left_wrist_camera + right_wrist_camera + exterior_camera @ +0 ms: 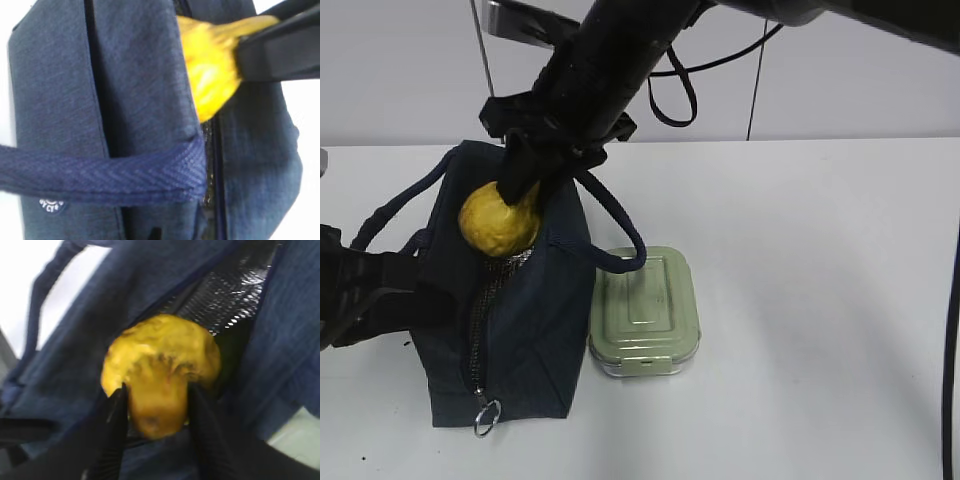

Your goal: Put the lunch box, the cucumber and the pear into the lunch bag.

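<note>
From the exterior view I see my right gripper [520,185] pinching the pear [498,222] at the open top of the lunch bag [535,330], with the lunch box [645,310] on the table [820,300] touching the bag's right side. My left wrist view shows the bag's handle strap [100,175] and the pear, but not the left jaws, so I cannot tell their state. In the right wrist view both fingers [112,430] clamp the pear over the bag's silver lining [230,300].

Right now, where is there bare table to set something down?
Bare table runs right of the lunch box and in front of it. It is crowded at the bag, where the right gripper holds the pear over the opening.
</note>
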